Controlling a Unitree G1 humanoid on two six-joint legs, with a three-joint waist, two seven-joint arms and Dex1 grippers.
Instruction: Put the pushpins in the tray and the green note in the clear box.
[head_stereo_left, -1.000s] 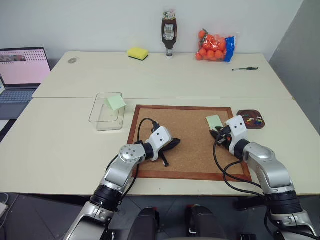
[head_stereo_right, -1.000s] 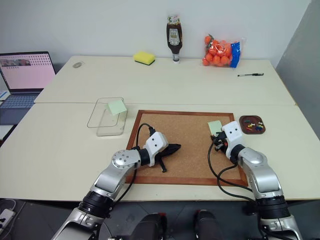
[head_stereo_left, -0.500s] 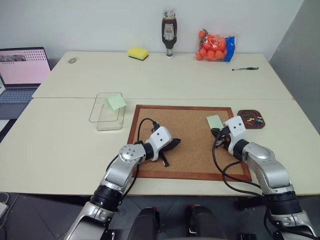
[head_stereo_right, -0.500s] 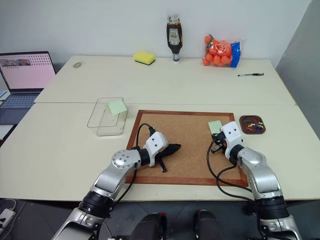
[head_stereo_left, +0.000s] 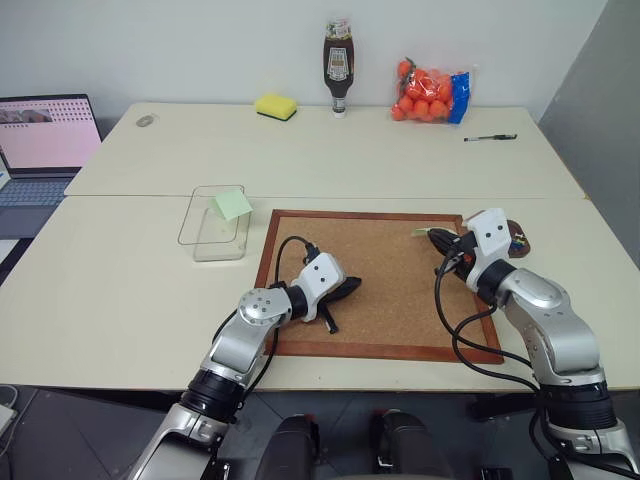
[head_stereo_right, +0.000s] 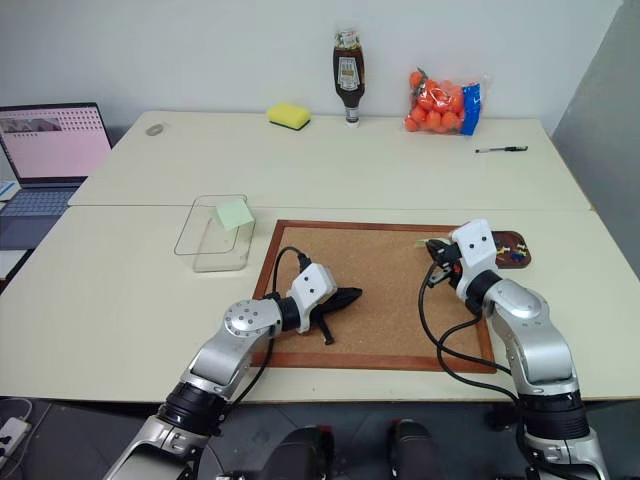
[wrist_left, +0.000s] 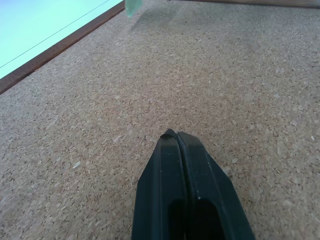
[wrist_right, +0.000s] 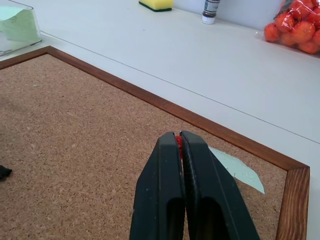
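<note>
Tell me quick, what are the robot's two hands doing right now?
Left gripper: closed, holding nothing, resting on the corkboard.
Right gripper: closed on a red pushpin, lifted above the corkboard.

The right gripper (head_stereo_left: 436, 237) is now raised off the corkboard (head_stereo_left: 380, 275), higher than a second ago, and sits over the board's far right corner beside the tray (head_stereo_left: 521, 238). Its fingers are pressed together on a red pushpin (wrist_right: 178, 141), visible between the tips. The green note (wrist_right: 236, 167) now hangs from the gripper, largely covered by it in the head views.
</note>
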